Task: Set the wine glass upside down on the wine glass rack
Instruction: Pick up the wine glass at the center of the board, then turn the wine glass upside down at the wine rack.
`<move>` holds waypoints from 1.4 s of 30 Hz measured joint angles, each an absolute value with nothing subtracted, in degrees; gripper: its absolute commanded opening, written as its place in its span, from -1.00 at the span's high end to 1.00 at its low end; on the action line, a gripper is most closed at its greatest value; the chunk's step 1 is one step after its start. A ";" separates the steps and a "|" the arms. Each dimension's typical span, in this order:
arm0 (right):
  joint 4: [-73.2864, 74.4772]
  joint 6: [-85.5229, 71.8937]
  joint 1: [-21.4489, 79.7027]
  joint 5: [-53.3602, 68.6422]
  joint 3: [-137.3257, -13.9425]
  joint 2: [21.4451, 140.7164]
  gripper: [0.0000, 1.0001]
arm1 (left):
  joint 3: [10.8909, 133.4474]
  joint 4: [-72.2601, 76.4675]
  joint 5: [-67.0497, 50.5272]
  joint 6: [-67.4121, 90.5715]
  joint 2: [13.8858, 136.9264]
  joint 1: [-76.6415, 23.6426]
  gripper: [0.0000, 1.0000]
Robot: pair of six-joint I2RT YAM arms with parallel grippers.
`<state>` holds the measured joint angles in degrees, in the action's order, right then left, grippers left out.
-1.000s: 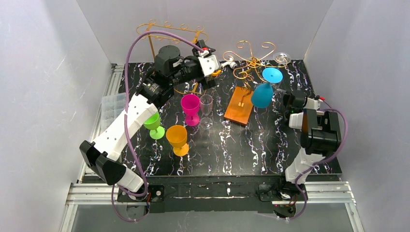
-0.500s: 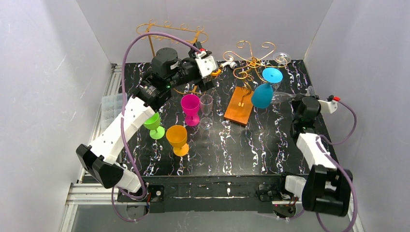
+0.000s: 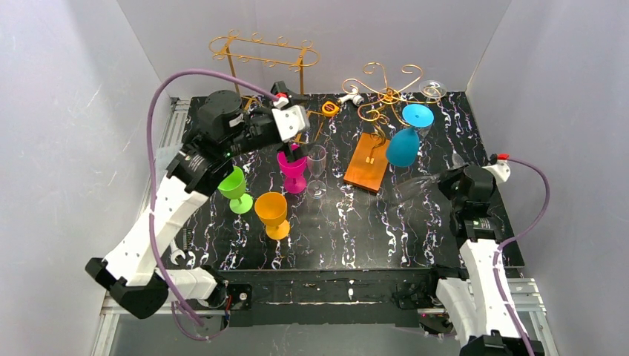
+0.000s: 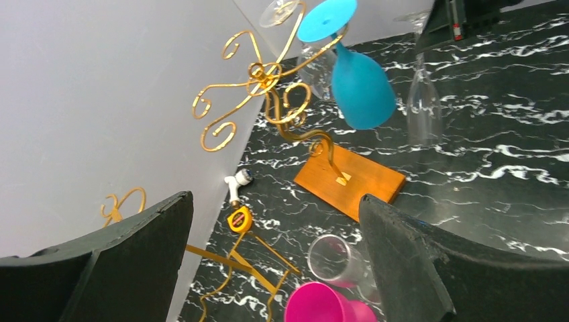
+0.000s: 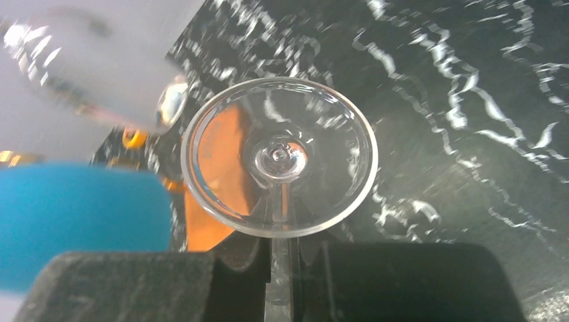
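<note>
Surface: black marbled tabletop (image 3: pixel 356 230) inside white walls, so clear glass reads faintly against it.
Landmark: gold wire wine glass rack (image 3: pixel 383 93), standing on its wooden base (image 3: pixel 367 167).
Already hung: blue wine glass (image 3: pixel 403 147) hangs bowl-down on the rack's right side, its foot caught over the wire. That shows you how a foot must seat.
Task glass: clear wine glass (image 3: pixel 414 188) is off the table, just right of the rack's base, tilted foot-up with its bowl toward the base.
Right gripper (image 5: pixel 285 251): clamped on the glass's stem, jaws nearly together. Holding the thin stem likely leaves the foot free to slide onto a wire arm.
Left gripper (image 4: pixel 274 204): jaws spread wide, nothing between them. It hangs left of the rack, over the pink goblet (image 3: pixel 291 167), probably parked out of your way.
Waiting: second clear glass (image 3: pixel 317 167), orange goblet (image 3: pixel 272 213) and green goblet (image 3: pixel 236 189) stand upright left of the rack.
Progress: about midway, by my reading; the glass is lifted but not yet fully inverted.
Next: you likely need to tip the bowl fully down and raise the foot to a free arm.
Risk: the blue glass hangs close to your path.
</note>
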<state>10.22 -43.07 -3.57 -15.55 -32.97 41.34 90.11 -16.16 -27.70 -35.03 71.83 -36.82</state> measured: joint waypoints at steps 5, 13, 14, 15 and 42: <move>17.74 -39.07 0.95 -7.38 -37.76 38.76 0.97 | 87.31 -22.00 -30.68 -34.94 66.78 -36.80 -0.87; 19.44 -29.98 4.29 14.72 -48.58 38.79 0.97 | 83.96 -28.95 -34.17 -33.67 60.49 -36.80 -0.91; 19.31 -29.36 4.32 17.06 -49.45 38.98 0.97 | 83.81 -29.34 -34.85 -32.97 59.88 -36.80 -0.93; 19.18 -28.42 4.40 20.10 -50.59 39.38 0.97 | 83.57 -29.65 -35.38 -32.47 59.33 -36.80 -0.93; 24.97 -14.98 46.37 18.50 -79.35 65.25 0.97 | 91.61 -28.93 -42.74 -52.03 63.44 -38.46 -0.66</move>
